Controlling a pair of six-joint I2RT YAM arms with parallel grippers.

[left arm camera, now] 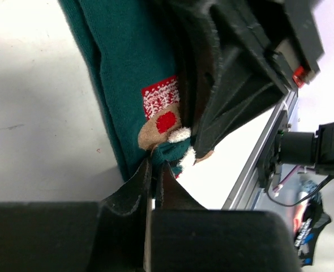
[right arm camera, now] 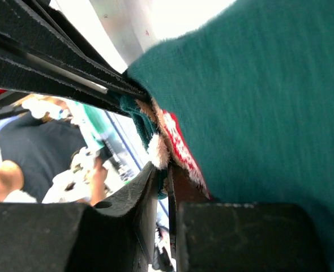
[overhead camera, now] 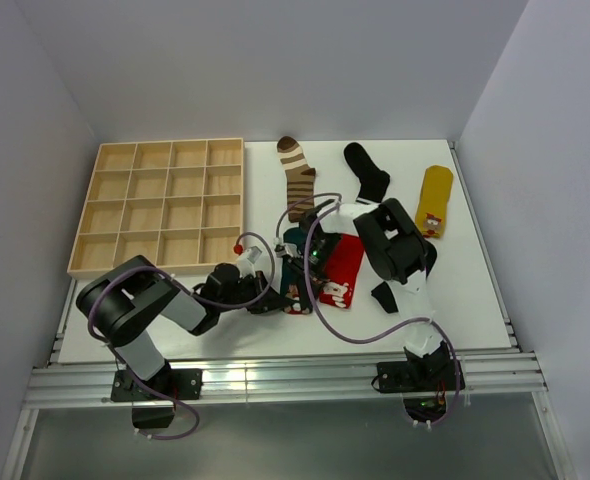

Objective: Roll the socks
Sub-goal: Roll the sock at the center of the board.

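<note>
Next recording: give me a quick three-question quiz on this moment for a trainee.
1. True or false: a sock lies in the wooden tray.
2. Which sock do the left gripper and right gripper both pinch? A striped sock, B teal sock, C black sock.
3. What colour is the sock nearest the right edge of the table?
Key: 1 false; 2 B; 3 yellow sock.
</note>
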